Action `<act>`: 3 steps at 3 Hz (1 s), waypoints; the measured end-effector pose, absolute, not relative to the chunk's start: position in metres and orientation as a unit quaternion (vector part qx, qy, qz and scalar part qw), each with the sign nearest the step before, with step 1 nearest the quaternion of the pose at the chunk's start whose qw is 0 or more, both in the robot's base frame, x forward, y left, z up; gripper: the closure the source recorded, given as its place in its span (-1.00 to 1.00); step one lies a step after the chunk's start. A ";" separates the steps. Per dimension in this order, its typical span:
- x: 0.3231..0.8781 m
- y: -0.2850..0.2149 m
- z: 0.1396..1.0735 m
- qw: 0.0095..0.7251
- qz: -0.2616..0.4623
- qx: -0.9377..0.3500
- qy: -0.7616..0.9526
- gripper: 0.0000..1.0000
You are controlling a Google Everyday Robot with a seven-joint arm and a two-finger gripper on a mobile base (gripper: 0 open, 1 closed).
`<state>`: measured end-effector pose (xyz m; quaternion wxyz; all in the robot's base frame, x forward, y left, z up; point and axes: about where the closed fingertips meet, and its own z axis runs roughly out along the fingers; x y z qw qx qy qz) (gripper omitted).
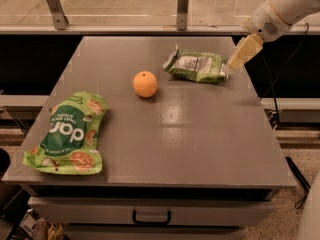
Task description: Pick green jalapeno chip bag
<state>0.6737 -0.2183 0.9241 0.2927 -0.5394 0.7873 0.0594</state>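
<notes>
The green jalapeno chip bag (196,67) lies on the grey table (200,134) at the back right, a small crumpled dull-green bag with a pale printed panel. My gripper (239,59) hangs from the white arm that comes in from the top right. Its pale fingers point down and left, and their tips sit just at the right end of the bag, low over the table.
An orange (145,84) sits left of the chip bag near the table's middle. A larger bright-green bag with white lettering (69,133) lies flat at the front left. A railing with metal posts (183,6) runs behind the table. A drawer handle (151,218) shows below the front edge.
</notes>
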 end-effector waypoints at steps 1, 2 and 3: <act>0.715 -0.187 0.879 0.303 0.101 -0.529 0.786 -1.00; 0.716 -0.186 0.877 0.302 0.102 -0.529 0.786 -1.00; 0.719 -0.174 0.858 0.291 0.117 -0.531 0.787 -1.00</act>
